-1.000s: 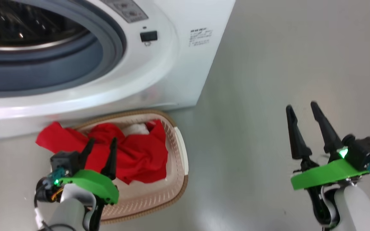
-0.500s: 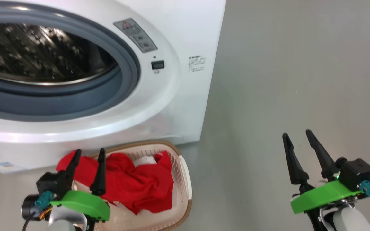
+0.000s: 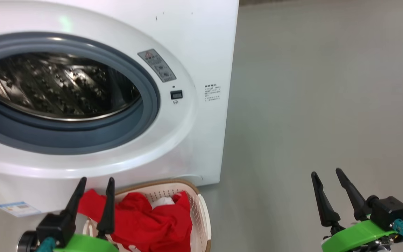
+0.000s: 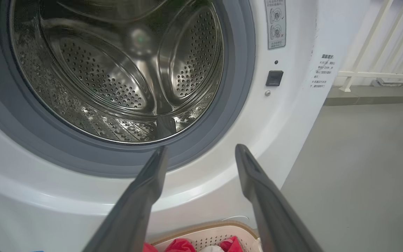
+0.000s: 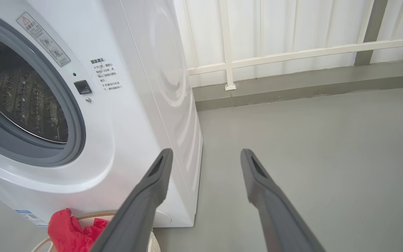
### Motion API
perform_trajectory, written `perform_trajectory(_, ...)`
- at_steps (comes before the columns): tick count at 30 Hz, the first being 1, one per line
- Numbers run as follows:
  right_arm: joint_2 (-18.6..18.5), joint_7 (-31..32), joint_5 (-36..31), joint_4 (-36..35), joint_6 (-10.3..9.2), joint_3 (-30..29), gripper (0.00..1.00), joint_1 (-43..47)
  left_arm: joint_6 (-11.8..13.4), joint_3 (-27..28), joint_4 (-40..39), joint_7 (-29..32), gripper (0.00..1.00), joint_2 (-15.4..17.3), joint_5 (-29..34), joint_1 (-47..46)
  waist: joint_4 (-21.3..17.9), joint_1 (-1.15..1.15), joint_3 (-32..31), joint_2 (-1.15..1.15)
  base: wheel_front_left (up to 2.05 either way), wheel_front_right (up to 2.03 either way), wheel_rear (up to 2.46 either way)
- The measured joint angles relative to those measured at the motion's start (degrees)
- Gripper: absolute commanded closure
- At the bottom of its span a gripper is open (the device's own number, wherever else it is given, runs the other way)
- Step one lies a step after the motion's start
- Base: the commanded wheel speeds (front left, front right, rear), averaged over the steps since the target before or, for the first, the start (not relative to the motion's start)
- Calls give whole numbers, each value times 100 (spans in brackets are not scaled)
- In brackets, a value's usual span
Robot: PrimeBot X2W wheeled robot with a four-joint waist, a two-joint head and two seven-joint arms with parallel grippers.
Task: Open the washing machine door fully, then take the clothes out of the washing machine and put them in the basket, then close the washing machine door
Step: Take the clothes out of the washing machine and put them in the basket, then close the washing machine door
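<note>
Grey floor [image 5: 310,140] runs to a white railing [image 5: 292,54] at the wall.

The washing machine [image 3: 205,42] is white, with a grey ring [image 3: 147,101] and a shiny silver drum [image 3: 54,87] full of holes. Below it, red clothes [image 3: 145,224] fill a cream basket [image 3: 198,227] with a brown rim [image 3: 159,182].
</note>
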Motion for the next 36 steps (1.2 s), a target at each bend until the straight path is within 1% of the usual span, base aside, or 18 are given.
perform_trajectory(6,-11,0,8,-37,-1,-4,0,240,0,52,-491,0,0,3,165,458,-25,0,-307,0,0,0,0)
perform_trajectory(14,-19,0,8,-97,-1,-135,0,499,0,169,-891,0,0,5,250,984,-40,0,-420,0,0,0,0)
perform_trajectory(36,-4,0,8,-154,-1,-188,0,498,9,182,-984,0,0,13,223,1087,19,0,-341,0,0,0,0)
